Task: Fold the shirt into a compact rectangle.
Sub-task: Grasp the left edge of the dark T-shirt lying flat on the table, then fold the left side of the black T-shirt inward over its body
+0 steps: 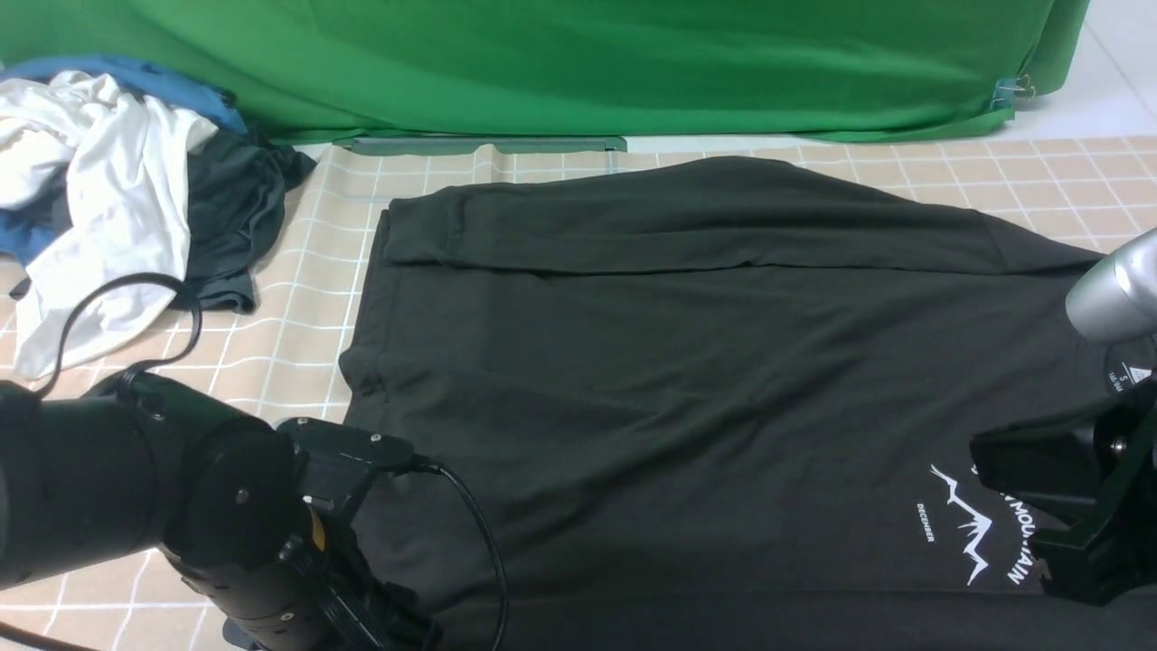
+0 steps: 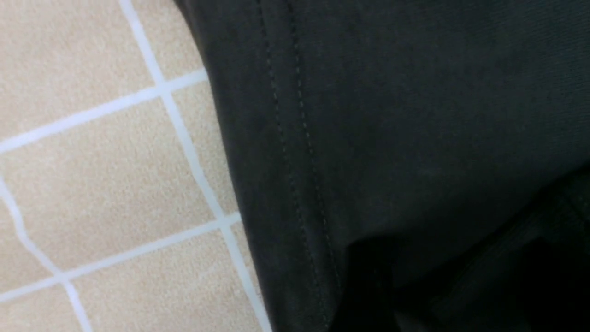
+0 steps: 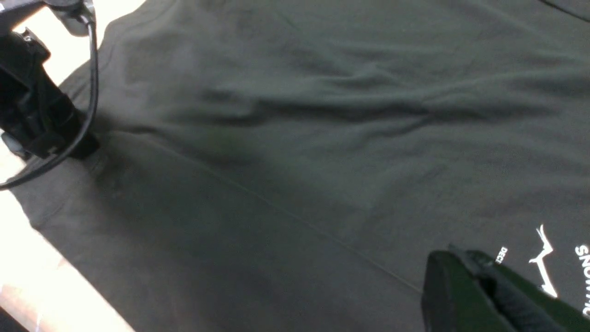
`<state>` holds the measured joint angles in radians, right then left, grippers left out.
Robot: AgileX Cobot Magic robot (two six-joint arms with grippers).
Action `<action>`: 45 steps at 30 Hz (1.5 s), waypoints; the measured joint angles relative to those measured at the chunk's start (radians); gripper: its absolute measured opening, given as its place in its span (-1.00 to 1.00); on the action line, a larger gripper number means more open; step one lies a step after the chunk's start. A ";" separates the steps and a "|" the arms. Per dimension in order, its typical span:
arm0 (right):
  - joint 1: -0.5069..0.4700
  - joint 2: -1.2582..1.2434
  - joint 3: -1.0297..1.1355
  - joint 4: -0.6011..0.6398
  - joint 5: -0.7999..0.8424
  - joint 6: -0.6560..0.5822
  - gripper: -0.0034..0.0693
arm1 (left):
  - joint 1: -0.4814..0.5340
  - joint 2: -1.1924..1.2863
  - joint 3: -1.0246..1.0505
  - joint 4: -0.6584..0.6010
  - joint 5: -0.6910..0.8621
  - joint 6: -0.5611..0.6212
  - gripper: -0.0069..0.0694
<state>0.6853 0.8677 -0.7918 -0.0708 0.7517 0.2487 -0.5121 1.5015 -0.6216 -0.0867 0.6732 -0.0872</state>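
Note:
The black shirt (image 1: 687, 362) lies spread across the checked table cover, with its far side folded over in a long band (image 1: 687, 226). The white mountain print (image 1: 972, 524) and the neck label (image 1: 1125, 371) show at the right. My left gripper (image 1: 398, 624) sits low at the shirt's near left corner, beside the stitched hem (image 2: 295, 184); its dark fingers (image 2: 368, 286) blend into the cloth. My right gripper (image 3: 454, 253) is next to the print, jaws shut and empty above the shirt. A crease (image 3: 276, 207) runs between the two grippers.
A pile of white, blue and dark grey clothes (image 1: 108, 199) lies at the far left. A green backdrop (image 1: 578, 63) hangs behind the table. Beige checked cover (image 1: 298, 298) shows left of the shirt. The left arm's cable (image 1: 479, 542) loops over the shirt's near left part.

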 joint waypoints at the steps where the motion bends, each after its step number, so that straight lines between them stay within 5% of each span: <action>1: 0.000 0.000 0.000 0.000 0.000 -0.006 -0.80 | 0.000 0.001 0.000 -0.002 0.000 0.002 0.13; 4: 0.000 0.000 0.000 -0.001 -0.002 -0.012 -0.80 | 0.000 0.003 0.000 -0.025 0.001 0.016 -0.13; 7: 0.000 0.000 0.000 -0.001 -0.002 -0.014 -0.80 | -0.005 0.002 -0.009 -0.049 0.027 0.029 -0.63; 9: 0.000 0.000 0.000 -0.001 -0.002 -0.014 -0.80 | -0.005 -0.008 -0.017 -0.047 0.056 0.033 -0.72; 23: 0.000 0.000 0.000 -0.002 -0.002 -0.014 -0.78 | -0.005 -0.227 -0.264 0.031 0.234 0.001 -0.73; 34: 0.000 0.000 0.000 -0.002 -0.002 -0.014 -0.75 | -0.005 -0.060 -0.441 0.333 0.235 -0.133 -0.73; 45: 0.000 0.000 0.000 -0.002 -0.004 -0.014 -0.70 | 0.122 0.116 -0.523 0.334 0.150 -0.152 -0.73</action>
<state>0.6857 0.8677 -0.7918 -0.0728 0.7480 0.2347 -0.3903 1.6177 -1.1450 0.2471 0.8236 -0.2388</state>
